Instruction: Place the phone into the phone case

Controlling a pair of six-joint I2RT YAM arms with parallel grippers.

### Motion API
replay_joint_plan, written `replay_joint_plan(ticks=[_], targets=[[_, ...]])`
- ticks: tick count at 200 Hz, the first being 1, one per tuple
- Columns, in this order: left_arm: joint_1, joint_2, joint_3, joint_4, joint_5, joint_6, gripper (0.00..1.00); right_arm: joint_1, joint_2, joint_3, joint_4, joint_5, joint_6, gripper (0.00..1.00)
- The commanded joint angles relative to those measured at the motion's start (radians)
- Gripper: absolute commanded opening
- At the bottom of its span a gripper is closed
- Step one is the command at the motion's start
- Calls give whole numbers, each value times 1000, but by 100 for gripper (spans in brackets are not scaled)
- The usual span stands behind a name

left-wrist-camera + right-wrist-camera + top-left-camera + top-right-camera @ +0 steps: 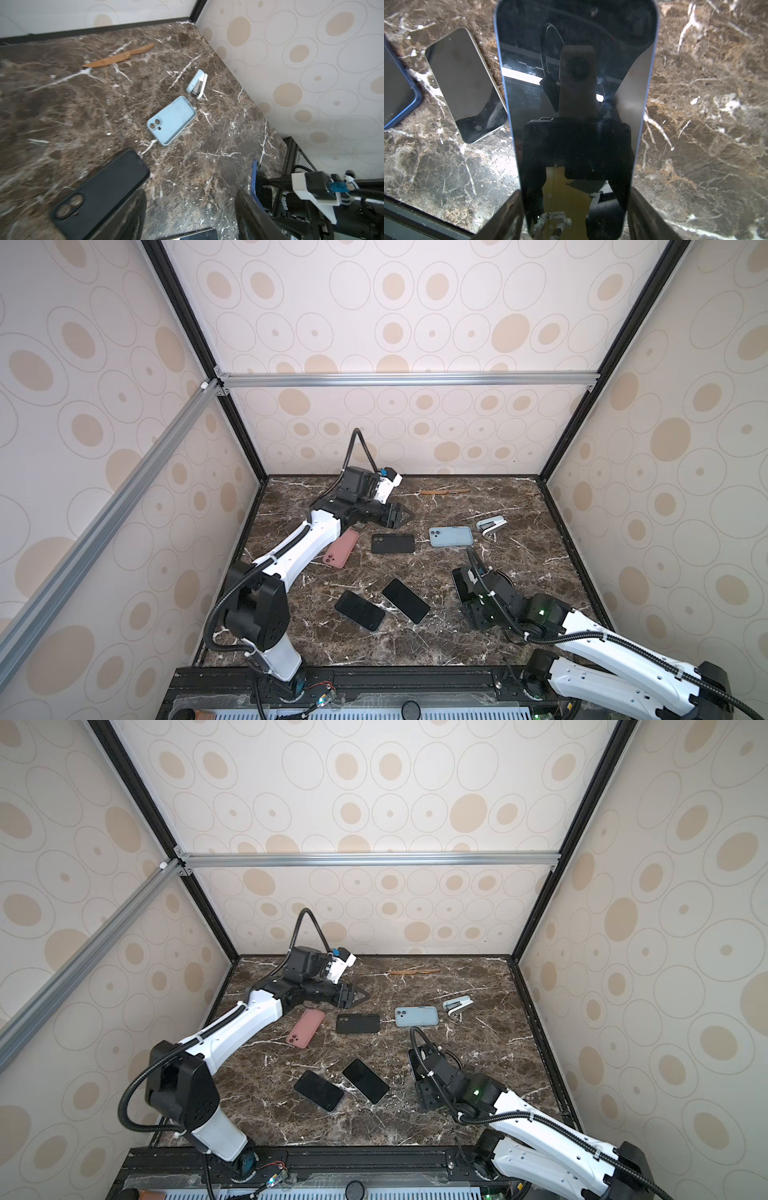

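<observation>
Pink case [341, 548], black case [392, 543], blue case [451, 536]: 3 in a row; 2 loose phones [360, 610] [405, 600] lie frontward. Right gripper [576, 214] clamps the 3rd phone [577, 83] upright; left gripper [401, 517], spread and empty, hovers over bare marble [478, 639].

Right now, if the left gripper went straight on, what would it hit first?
Probably the light blue phone case, lying just ahead of the open left gripper; depth is unclear.

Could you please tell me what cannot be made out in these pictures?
Held phone: its back faces away in the right wrist view; in both top views the right arm hides most of it.
Blue-rimmed phone: cut off by the right wrist picture's edge.
Black case: blurred in the left wrist view, partly behind the left gripper.
</observation>
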Motion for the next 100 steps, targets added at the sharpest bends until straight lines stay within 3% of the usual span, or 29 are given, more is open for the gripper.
replay_joint_plan(ticks=[1,45,100], targets=[[-56,40,101,-91,81,-39,67,6,-9,53,50,31,-88,61],[-129,96,128,-32,233,-114,66,5,28,112,128,1,-205,62],[-175,79,69,-68,221,-115,66,5,56,159,191,-44,-259,62]])
